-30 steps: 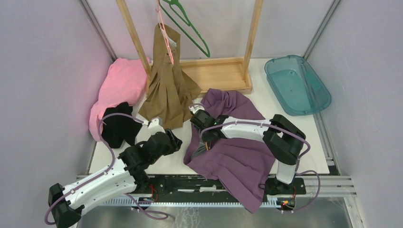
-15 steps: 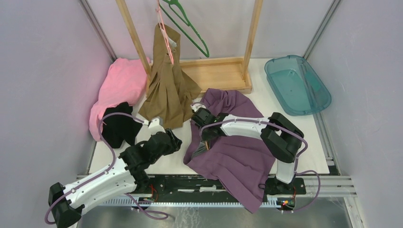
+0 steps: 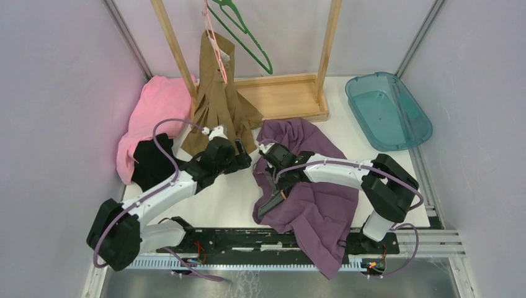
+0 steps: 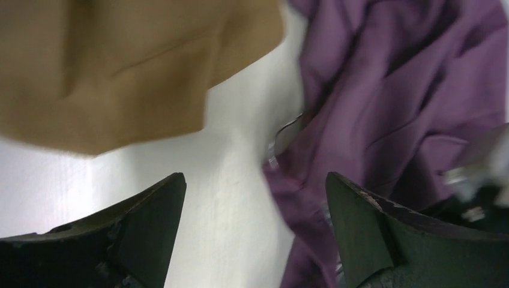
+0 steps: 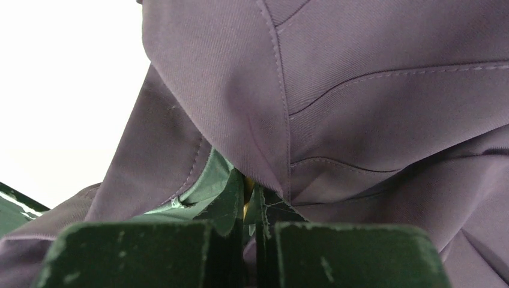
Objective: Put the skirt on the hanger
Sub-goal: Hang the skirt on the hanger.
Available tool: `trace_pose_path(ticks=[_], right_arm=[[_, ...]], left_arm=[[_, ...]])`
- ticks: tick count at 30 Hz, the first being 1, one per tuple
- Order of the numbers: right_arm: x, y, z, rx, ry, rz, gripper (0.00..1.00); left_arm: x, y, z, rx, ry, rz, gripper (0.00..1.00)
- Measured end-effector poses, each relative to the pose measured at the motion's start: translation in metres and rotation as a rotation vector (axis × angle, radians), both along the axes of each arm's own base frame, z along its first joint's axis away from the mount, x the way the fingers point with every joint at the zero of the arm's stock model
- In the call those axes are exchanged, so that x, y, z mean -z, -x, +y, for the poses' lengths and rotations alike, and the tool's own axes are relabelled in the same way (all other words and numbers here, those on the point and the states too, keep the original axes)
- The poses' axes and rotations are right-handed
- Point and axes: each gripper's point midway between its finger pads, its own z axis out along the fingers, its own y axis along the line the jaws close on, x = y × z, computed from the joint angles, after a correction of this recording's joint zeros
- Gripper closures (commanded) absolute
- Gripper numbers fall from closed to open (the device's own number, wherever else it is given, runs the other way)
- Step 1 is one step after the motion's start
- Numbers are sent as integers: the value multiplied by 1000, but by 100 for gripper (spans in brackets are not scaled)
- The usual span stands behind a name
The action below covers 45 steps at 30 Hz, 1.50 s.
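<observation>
The purple skirt (image 5: 360,90) is a matt woven cloth with a fine twill grain and neatly stitched seams. The tan skirt (image 3: 217,118) is a smooth, matt cloth, and the pink garment (image 3: 155,108) looks softer. The rack (image 3: 285,93) is bare pale wood. The teal tray (image 3: 384,108) is glossy, see-through plastic. The counter (image 3: 229,198) is smooth, matt white. The left claw (image 4: 255,180) and right claw (image 5: 251,198) have dark, matt, scuffed fingers (image 4: 144,240).
</observation>
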Motion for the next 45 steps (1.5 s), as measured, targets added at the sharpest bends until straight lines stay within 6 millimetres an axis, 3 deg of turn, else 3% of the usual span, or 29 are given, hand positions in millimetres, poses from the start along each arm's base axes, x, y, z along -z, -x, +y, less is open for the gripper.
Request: trace_pose_path(ticks=[3,7,11,24,29,33,38,45], right_arm=[[4,6,-4,-18,-8,8,99],[0,11,-5,-42,-37,4,99],[-5,16,-3,-77,-72,4,99],[-33,44,-21,-174,-167,-17,99],[-47,53,-29,-195,-195,-29,99],[-46,58,-35,-202,-199,-23,99],[-42,65,-40,-207,-191,-4,99],[-40,70,-42,-216,-196,9,99]], left_arm=[[-11,-17,-28,99,56,-39,6],[-19,-16,-57,238,144,-55,5],[-15,-11,-67,299,165,-38,4],[29,-15,-56,247,69,61,1],[26,-36,-35,143,24,30,1],[30,-50,-18,64,5,31,3],[32,-64,-23,53,9,34,4],[18,-76,-31,32,55,-4,2]])
